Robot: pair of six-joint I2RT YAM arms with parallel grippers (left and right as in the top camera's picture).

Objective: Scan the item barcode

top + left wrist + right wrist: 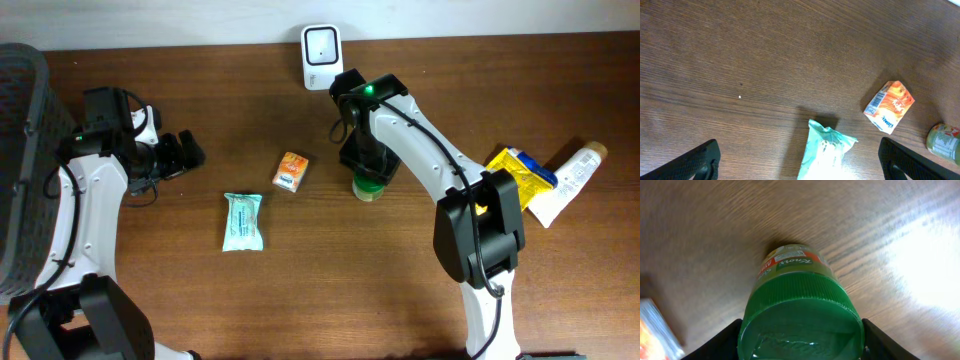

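Right gripper (801,331): down over the green-lidded jar (370,186), one finger against each side of the lid, partway closed and gripping it.
Jar: upright on the wooden table (330,290), near the middle, right of the small orange carton (291,171).
Left gripper (184,153): spread wide, holding nothing, above bare wood.
Also on the table: teal tissue pack (243,221); white device (320,55) at the back edge.

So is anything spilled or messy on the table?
Nothing spilled or broken. The green-lidded jar stands upright. Only the yellow packet and white tube, at the right end of the table, lie slanted and bunched together.
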